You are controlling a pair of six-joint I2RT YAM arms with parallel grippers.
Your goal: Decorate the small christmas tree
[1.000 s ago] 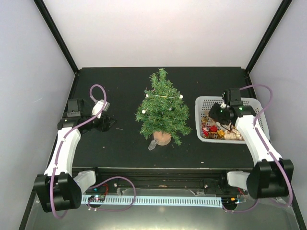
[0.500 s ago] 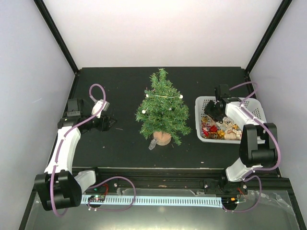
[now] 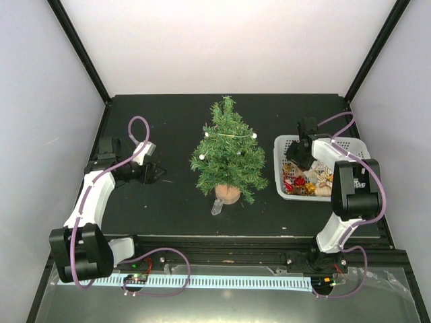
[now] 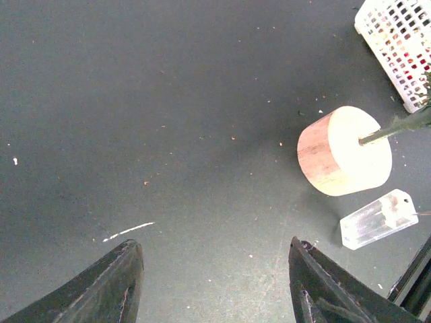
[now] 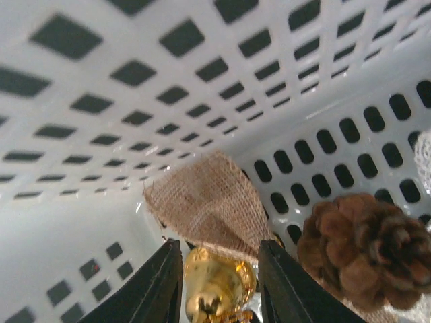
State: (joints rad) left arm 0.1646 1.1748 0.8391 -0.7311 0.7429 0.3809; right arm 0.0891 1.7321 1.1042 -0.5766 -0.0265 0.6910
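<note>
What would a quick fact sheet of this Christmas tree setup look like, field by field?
Tree: small christmas tree, upright on the table, a few white beads on it
By its base: clear crystal ornament, hanging from the tree
Basket: white basket, right of the tree, holding ornaments
Left arm: left gripper open over bare table
Right arm: right gripper inside the basket, fingers either side of a gold bell and burlap piece; grip unclear
Also there: pine cone

black tabletop [image 3: 168,202] | white walls [image 3: 222,40] | black corner posts [image 3: 77,47]
</note>
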